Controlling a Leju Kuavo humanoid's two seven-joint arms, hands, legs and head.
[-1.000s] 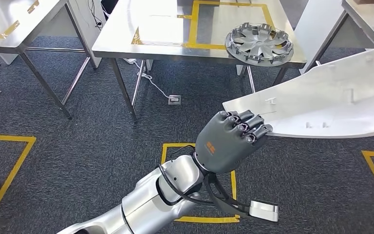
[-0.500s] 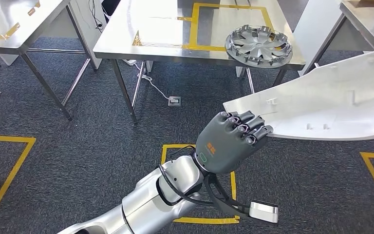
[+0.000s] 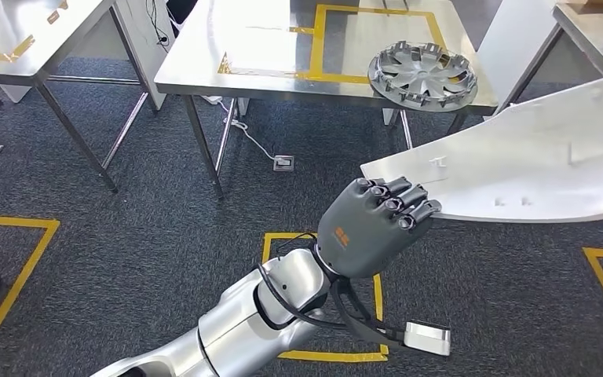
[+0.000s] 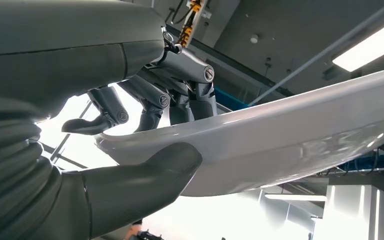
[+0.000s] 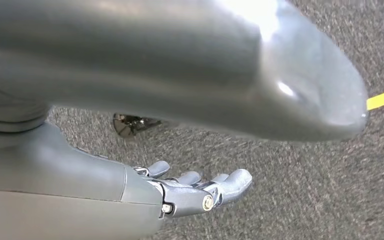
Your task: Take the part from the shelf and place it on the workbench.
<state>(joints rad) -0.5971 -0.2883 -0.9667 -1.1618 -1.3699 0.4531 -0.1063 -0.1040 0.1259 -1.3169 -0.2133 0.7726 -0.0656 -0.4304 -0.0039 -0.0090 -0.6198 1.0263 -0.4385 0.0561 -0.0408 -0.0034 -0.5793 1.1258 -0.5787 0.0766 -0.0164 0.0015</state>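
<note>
The whole room has slid a little in my eyes, so I am walking, not the tables. The big white part (image 3: 518, 165) stays in the air over the carpet, near the workbench (image 3: 283, 71). My left hand (image 3: 373, 224) still squeezes its end. My right hand (image 5: 200, 192) hangs open, holding nothing

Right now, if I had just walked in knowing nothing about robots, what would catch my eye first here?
First, the big white curved panel held up at the right, its near end gripped by the dark grey left robot hand on a silver arm; the wrist view shows thumb under it and fingers over it. Next, the silver wheel cover lying at the right end of the steel workbench beyond, beside yellow tape lines.
</note>
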